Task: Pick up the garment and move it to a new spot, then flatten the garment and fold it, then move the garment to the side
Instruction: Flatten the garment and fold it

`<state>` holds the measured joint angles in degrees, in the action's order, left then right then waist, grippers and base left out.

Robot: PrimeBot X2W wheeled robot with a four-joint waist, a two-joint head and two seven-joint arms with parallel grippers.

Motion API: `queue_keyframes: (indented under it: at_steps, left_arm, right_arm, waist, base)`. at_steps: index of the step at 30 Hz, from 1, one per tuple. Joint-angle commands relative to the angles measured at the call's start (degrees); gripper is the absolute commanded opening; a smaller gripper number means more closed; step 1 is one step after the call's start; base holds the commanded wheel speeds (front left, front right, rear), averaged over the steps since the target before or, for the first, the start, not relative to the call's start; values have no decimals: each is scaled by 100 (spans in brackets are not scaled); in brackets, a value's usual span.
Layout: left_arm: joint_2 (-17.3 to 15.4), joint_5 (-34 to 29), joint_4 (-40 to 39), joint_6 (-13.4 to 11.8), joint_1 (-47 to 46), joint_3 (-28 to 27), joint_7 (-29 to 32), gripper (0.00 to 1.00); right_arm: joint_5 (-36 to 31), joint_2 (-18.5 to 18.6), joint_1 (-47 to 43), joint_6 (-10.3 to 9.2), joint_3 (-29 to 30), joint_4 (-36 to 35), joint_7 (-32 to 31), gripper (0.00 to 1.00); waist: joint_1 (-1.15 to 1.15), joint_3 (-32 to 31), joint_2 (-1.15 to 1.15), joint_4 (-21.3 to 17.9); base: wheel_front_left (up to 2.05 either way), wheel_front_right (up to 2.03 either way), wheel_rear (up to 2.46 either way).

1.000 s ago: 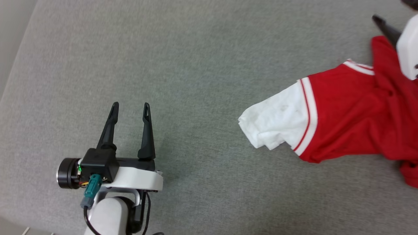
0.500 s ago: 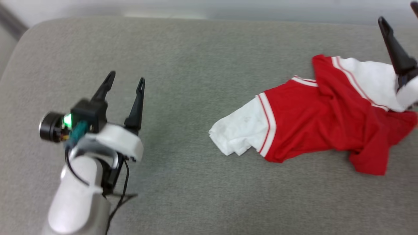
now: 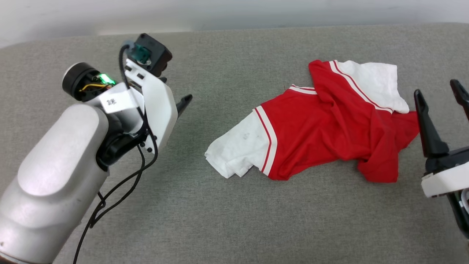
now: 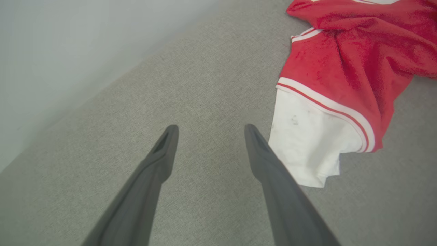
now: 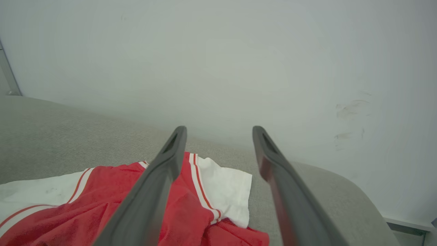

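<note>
The garment (image 3: 322,128) lies crumpled on the grey fabric surface (image 3: 227,220), red body bunched, one white sleeve (image 3: 238,150) pointing left and another white sleeve (image 3: 373,84) at the back right. My left gripper (image 3: 176,105) hovers left of it with one fingertip (image 3: 185,99) showing past the wrist. In the left wrist view, this gripper (image 4: 210,131) is open and empty, with the garment (image 4: 341,71) just right of its right finger. My right gripper (image 3: 439,96) stands open at the garment's right end, holding nothing. The right wrist view has that gripper (image 5: 219,133) open above the garment (image 5: 102,205).
A pale wall (image 3: 220,14) runs along the surface's far edge. The surface's corner rounds off at the far right (image 5: 341,181). My left forearm (image 3: 55,176) and its dangling black cable (image 3: 121,187) take up the left foreground.
The head camera has shifted. My left arm has risen and turned its wrist toward the garment. My right gripper has come off the garment's right sleeve and now stands beside its right end.
</note>
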<state>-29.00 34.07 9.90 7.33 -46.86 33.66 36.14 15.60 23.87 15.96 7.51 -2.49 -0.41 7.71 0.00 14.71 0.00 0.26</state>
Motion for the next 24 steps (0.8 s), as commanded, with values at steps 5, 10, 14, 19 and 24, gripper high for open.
queue_keyframes:
  at_steps: [5, 10, 14, 19, 24]
  left_arm:
    - [-246, 964, 189, 5, -686, 870, 1093, 100]
    - [-183, 1414, 530, 5, -1023, 1431, 1586, 100]
    - [-139, 1604, 769, 6, -1146, 1907, 1733, 100]
    - [-162, 1653, 954, 6, -1227, 2448, 1786, 100]
    - [-211, 1821, 1258, 6, -1140, 3105, 1730, 100]
  right_arm:
    - [-188, -267, -306, -4, 103, -362, -191, 100]
    - [-250, -292, -233, -4, 43, -472, -292, 100]
    - [-271, -284, -109, -4, -45, -494, -320, 100]
    - [-269, -310, -12, -4, -130, -457, -284, 100]
    - [-289, -348, 99, -4, -229, -368, -228, 100]
  waist:
    - [0, 140, 0, -217]
    - [0, 291, 0, -368]
    - [0, 427, 0, -485]
    - [0, 563, 0, -585]
    - [0, 690, 0, -674]
  base:
    - [0, 0, 0]
    - [0, 0, 0]
    - [0, 0, 0]
    - [0, 0, 0]
    - [0, 0, 0]
